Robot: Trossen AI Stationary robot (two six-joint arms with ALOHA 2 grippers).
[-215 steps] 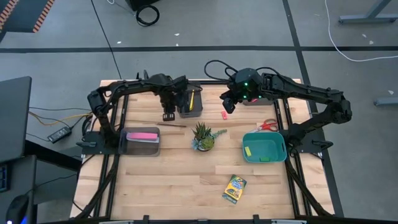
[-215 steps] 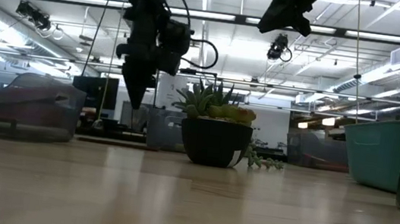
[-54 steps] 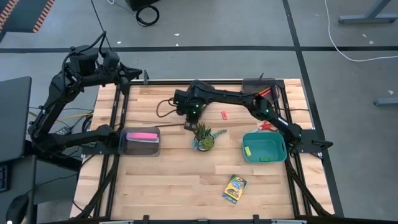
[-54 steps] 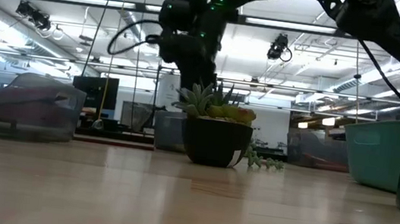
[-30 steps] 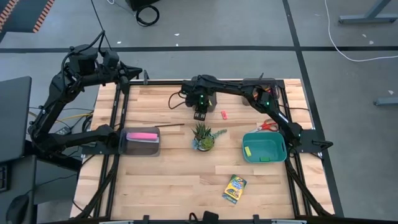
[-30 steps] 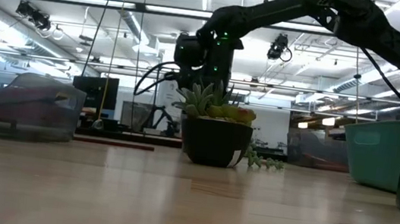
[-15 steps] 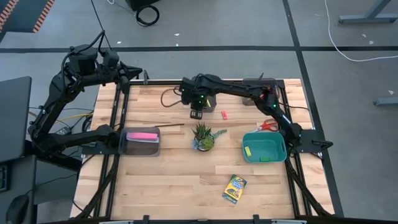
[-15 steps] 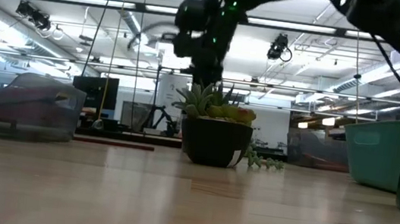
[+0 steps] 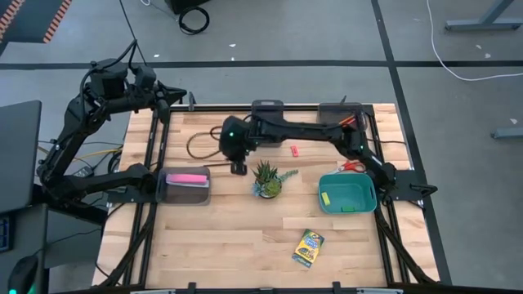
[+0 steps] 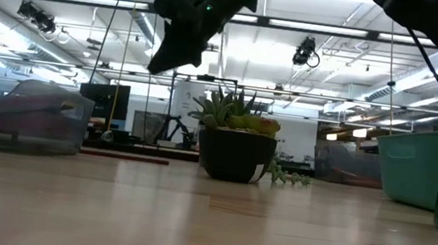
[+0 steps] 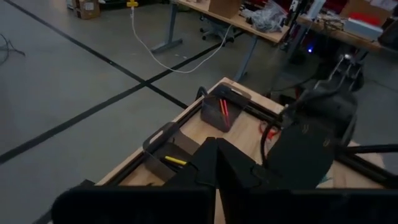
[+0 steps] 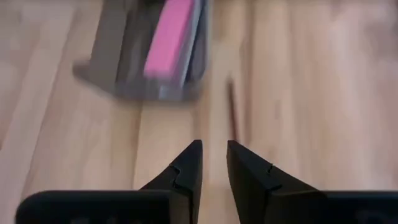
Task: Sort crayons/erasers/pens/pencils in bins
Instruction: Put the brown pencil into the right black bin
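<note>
Desk: pale wood planks [image 9: 245, 237] inside a black frame, grey floor all around.
Left gripper [image 9: 181, 97]: parked off the desk's far left corner, raised; its fingers [image 11: 205, 168] are pressed together with nothing between them.
Right gripper [image 9: 238, 168]: reached across to the desk's middle, just left of the potted plant [image 9: 266, 178]; its fingers [image 12: 188, 167] stand a little apart, nothing seen between them.
Thin dark stick [image 12: 232, 112]: lies flat on the wood ahead of the right gripper, beside the left grey bin [image 9: 187, 186]; whether pen or pencil cannot be told.
Left grey bin contents: long pink bar [image 9: 187, 177].
Far bins: a dark one [image 11: 168, 155] holding a yellow pen [image 11: 175, 160], and next to it a grey one [image 11: 220, 113] with red and orange pencils [image 11: 224, 109]; both at the desk's far edge.
Teal bin [image 9: 347, 193]: right side of the desk, a yellow eraser [image 9: 326, 198] inside.
Red-pink eraser [image 9: 294, 150]: loose on the wood, right of the right arm's wrist.
Crayons [image 9: 308, 247]: yellow-and-green box lying flat near the front edge, right of centre, well apart from every bin.
Red-handled item [image 9: 352, 165]: beside the teal bin's far edge; too small to identify.
</note>
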